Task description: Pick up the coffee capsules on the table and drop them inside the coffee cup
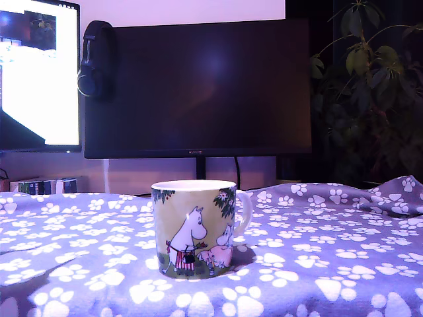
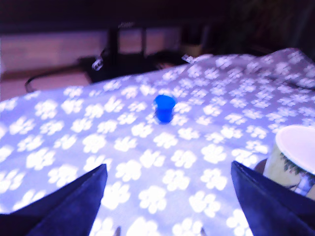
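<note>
Wrist view | one blue capsule (image 2: 164, 107); one mug (image 2: 297, 158); end effector (image 2: 167, 196) open

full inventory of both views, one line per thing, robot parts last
coffee cup: 1, yellow-green with white cartoon figures, white inside and handle, upright on the table, centre of the exterior view; its rim also shows in the wrist view.
capsule: 1, blue in the wrist view, upright on the cloth, apart from the cup; not seen in the exterior view.
table: 1, draped in purple-blue cloth with white paw prints.
monitors: 2; dark one behind the cup, lit one at the exterior view's left.
headphones: 1, black, hanging on the dark monitor's corner.
plant: 1, green, exterior view's right, behind the table.
gripper: 1, dark jaws spread wide, above the cloth, holding nothing.
</note>
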`<move>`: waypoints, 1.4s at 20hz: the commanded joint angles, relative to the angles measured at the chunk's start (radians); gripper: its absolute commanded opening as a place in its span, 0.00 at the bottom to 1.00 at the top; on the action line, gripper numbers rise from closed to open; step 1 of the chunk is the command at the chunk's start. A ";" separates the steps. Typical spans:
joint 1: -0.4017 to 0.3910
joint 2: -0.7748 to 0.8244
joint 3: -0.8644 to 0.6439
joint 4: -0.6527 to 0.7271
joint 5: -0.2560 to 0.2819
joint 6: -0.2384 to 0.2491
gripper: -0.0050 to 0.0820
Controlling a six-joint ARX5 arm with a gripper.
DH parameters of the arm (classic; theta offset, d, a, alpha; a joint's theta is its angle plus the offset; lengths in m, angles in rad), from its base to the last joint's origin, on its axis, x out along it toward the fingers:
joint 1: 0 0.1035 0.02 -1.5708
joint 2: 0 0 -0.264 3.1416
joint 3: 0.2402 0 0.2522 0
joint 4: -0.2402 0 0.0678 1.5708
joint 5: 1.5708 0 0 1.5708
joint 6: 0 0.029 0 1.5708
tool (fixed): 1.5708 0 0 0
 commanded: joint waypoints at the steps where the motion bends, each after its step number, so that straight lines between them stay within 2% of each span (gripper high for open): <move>1: -0.003 0.041 -0.013 0.047 0.008 0.005 0.90; 4: -0.003 0.126 -0.013 0.143 0.039 0.024 0.90; 8: -0.003 0.253 -0.013 0.294 0.069 0.024 0.90; 18: -0.005 0.628 -0.003 0.667 0.101 0.020 0.90; 21: -0.005 0.687 0.034 0.677 0.113 0.019 0.90; 28: -0.005 0.689 0.060 0.651 0.112 0.001 0.90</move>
